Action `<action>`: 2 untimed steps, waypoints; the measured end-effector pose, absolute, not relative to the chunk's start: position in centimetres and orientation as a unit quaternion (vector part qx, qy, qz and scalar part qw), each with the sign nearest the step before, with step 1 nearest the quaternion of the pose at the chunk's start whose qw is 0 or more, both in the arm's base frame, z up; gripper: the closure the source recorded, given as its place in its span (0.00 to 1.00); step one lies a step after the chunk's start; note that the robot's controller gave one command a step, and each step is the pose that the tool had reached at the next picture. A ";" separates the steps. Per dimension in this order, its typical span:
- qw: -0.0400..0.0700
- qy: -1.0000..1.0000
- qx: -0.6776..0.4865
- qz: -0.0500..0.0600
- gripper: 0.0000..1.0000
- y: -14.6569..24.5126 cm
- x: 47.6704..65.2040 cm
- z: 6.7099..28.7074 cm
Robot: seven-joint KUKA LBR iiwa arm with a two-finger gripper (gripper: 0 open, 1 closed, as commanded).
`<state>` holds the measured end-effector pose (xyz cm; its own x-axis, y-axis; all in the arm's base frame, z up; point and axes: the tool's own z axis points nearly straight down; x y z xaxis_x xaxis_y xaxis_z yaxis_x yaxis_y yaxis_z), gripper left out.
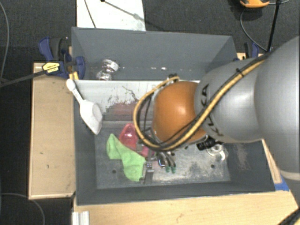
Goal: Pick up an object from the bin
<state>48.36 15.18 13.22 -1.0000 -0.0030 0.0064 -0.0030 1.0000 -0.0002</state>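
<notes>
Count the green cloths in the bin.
1. The crumpled green cloth lies on the bin floor toward the lower left, just below a pink thing. The arm covers the bin's middle and may hide more.

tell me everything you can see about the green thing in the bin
The green thing is bright lime, crumpled and folded, and looks like soft cloth or thin rubber. It lies limp on the bin's floor, toward the left, running slantwise from upper left to lower right. Its upper edge meets a pink rounded thing. Its lower right end reaches up to the gripper; I cannot tell whether they touch.
</notes>
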 end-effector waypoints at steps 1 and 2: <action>-0.001 -1.000 -0.002 -0.001 0.00 15.1 48.6 13.7; 0.000 -1.000 0.027 0.000 0.00 18.0 47.9 12.9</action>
<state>47.92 17.95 12.91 -0.9986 -0.0534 0.0010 -0.0534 0.9986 0.0006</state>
